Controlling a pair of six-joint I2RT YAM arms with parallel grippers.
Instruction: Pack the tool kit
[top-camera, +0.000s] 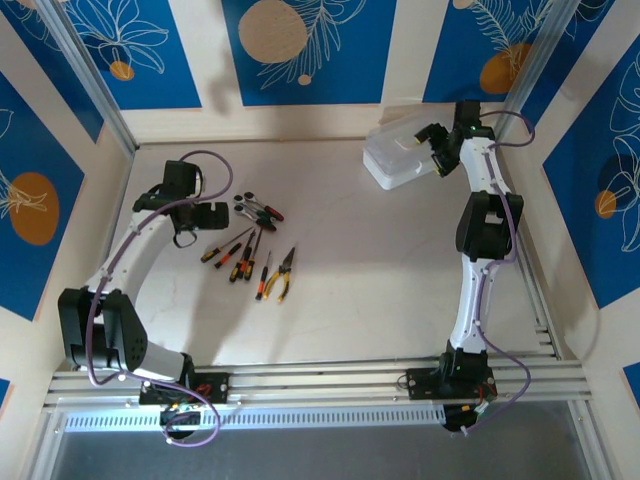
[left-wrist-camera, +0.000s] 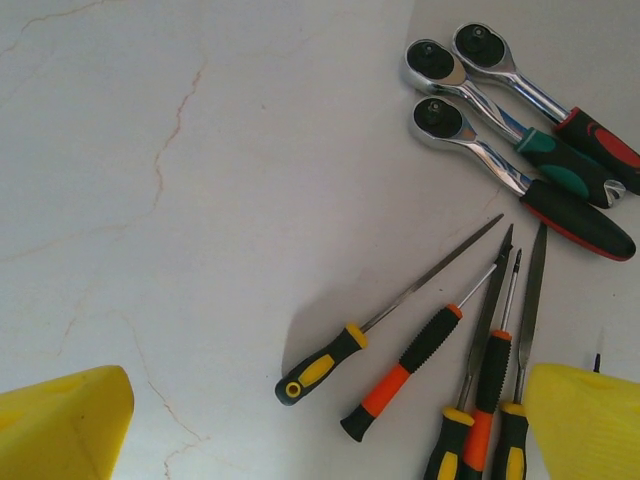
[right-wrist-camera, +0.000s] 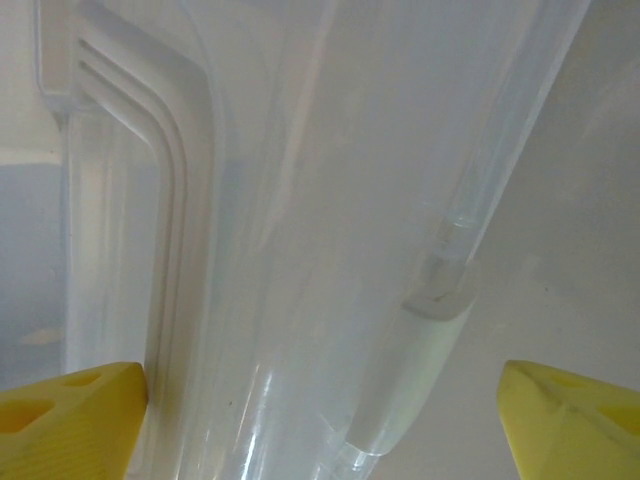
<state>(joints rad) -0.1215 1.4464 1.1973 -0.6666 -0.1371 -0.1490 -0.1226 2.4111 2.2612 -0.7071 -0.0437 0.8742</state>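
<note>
The right gripper (right-wrist-camera: 320, 420), jaws spread wide, is hovering at the translucent case (top-camera: 390, 165); light, slick, thin-walled, it is likely wanting a pinch on its stiffer rim.

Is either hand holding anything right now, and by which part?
Nothing is held. The left hand is open above the loose tools; the right hand is open at the plastic case, spread wide, not clamped.

White links, black joint housings and looping purple cables (top-camera: 92, 345) make up the left arm (top-camera: 140, 245) and right arm (top-camera: 470, 300). The left gripper (left-wrist-camera: 325, 425) and right gripper (right-wrist-camera: 320, 420) carry bright yellow fingers (left-wrist-camera: 60, 425).
</note>
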